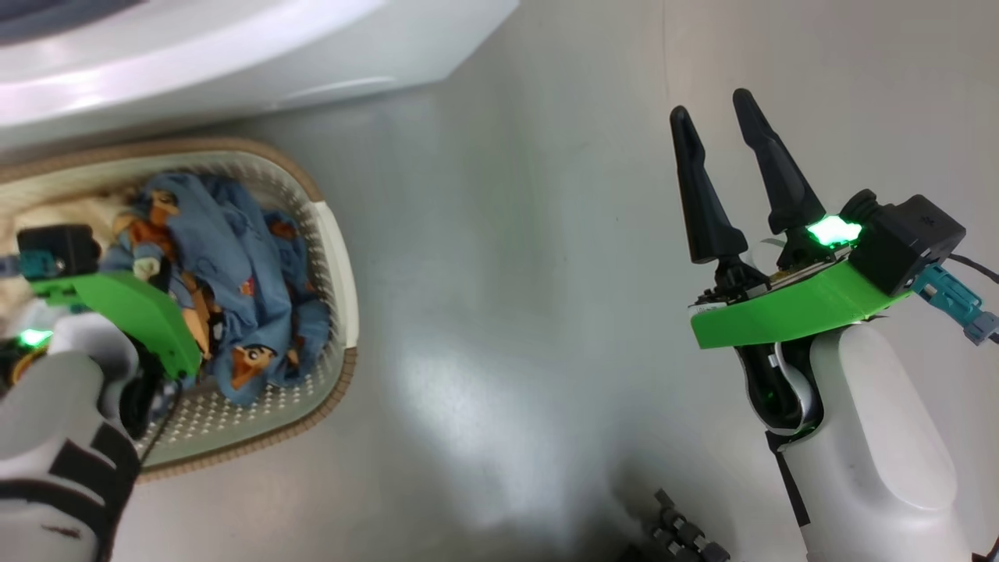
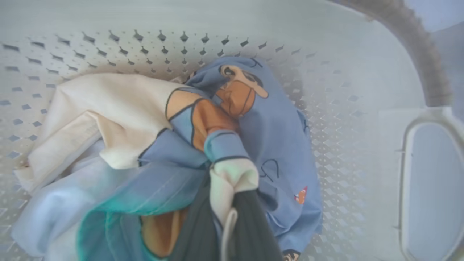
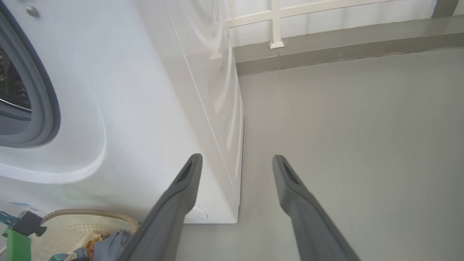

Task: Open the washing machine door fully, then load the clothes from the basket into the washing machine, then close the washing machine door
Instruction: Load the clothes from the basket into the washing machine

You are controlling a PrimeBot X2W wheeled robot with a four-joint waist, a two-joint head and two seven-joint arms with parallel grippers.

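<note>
The cream-white basket (image 1: 343, 265) with a brown rim stands on the floor just in front of the white washing machine (image 1: 234, 47). The clothes (image 1: 234, 265), blue with orange prints, lie heaped inside it. My left arm's green wrist mount (image 1: 133, 312) reaches down into the basket. My left gripper (image 2: 232, 217) is shut on a bunched fold of the clothes (image 2: 232, 174), blue fabric with a cream cuff. My right gripper (image 1: 722, 125) hangs open over bare floor, holding nothing. The machine's grey gasket (image 3: 40, 90) shows at the far left. The door is out of view.
Grey floor (image 1: 507, 312) stretches between the basket and my right arm. The washing machine's side panel (image 3: 217, 108) runs back to a low kerb with a white railing (image 3: 275, 21). A dark ribbed part (image 1: 683, 535) lies at the bottom edge.
</note>
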